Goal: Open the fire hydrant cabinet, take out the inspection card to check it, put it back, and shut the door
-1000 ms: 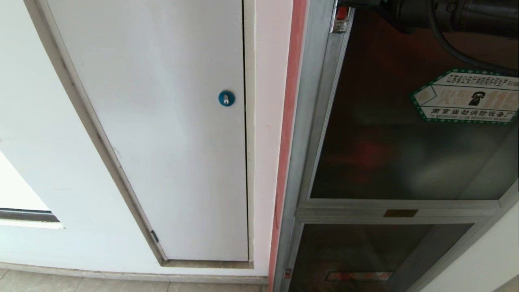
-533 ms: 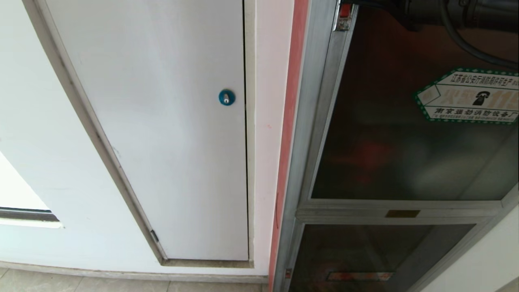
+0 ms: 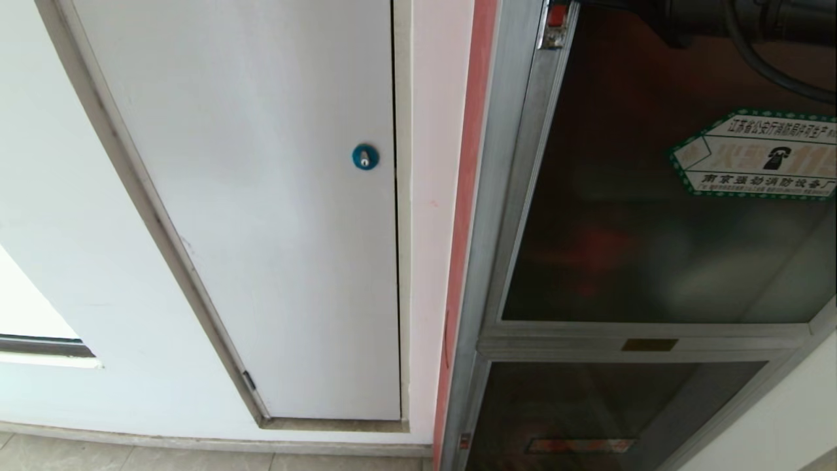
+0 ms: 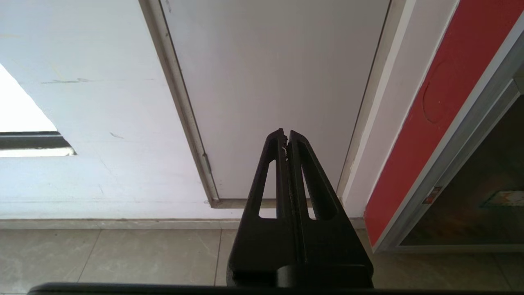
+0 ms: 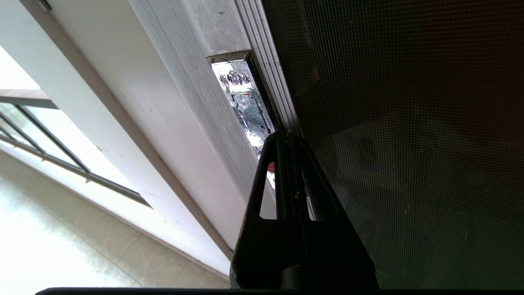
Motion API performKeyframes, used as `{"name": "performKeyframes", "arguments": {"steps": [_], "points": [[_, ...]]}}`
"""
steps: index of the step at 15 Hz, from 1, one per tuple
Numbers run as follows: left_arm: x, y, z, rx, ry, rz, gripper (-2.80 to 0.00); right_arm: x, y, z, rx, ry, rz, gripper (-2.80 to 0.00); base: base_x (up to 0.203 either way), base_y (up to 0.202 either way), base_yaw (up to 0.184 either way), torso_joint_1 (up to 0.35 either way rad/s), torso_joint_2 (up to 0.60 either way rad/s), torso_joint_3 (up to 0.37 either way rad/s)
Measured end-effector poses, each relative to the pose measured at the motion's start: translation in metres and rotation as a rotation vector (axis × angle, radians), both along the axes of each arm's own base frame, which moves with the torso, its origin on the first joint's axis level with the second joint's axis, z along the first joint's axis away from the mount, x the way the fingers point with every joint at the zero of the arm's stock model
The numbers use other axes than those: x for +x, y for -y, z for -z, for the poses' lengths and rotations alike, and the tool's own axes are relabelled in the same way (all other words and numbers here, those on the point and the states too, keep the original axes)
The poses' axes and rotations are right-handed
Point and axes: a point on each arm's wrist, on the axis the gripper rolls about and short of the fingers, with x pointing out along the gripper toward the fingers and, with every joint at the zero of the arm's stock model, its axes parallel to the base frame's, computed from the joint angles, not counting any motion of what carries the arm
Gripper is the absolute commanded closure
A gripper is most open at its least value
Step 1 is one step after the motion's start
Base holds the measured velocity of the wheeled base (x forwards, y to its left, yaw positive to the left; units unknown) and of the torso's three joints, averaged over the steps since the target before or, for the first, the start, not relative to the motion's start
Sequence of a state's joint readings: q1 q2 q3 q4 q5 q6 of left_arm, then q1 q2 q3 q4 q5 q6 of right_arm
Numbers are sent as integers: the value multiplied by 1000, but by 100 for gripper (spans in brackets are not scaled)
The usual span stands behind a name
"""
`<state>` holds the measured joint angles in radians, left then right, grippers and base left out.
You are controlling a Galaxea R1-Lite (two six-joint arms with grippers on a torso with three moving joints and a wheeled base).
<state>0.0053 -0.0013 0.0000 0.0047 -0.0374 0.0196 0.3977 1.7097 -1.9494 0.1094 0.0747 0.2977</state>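
The fire hydrant cabinet (image 3: 498, 196) fills the right of the head view with its silver frame. Its door (image 3: 654, 248) is dark tinted glass with a green-bordered hexagonal sticker (image 3: 758, 157) and a small red latch (image 3: 556, 14) at the top left corner. Only the dark body of my right arm (image 3: 706, 16) shows there, along the top edge. In the right wrist view my right gripper (image 5: 288, 137) is shut, its tips at the door's frame edge beside the shiny latch plate (image 5: 245, 102). The inspection card is hidden. My left gripper (image 4: 285, 134) hangs shut, low before the wall.
A white panel door (image 3: 261, 196) with a blue round lock (image 3: 365, 157) is set in the wall left of the cabinet. A smaller lower glass door (image 3: 588, 412) sits under the main one. Tiled floor (image 3: 131, 454) runs along the wall's foot.
The door's sticker and latch corner have shifted slightly to the right, while the white panel door has not. My right arm has drawn up towards the top edge.
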Motion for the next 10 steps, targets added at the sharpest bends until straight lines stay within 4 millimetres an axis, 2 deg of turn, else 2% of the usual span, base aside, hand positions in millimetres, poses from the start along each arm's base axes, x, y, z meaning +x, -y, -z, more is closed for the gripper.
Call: {"name": "performKeyframes", "arguments": {"steps": [5, 10], "points": [[0, 0, 0, 0, -1, 0, 0, -8, 2, -1, 1, -2, -6, 0, 0, 0, 0, 0, 0, 0], [0, 0, 0, 0, -1, 0, 0, -30, 6, -4, 5, 5, -26, 0, 0, 0, 0, 8, 0, 0]]}}
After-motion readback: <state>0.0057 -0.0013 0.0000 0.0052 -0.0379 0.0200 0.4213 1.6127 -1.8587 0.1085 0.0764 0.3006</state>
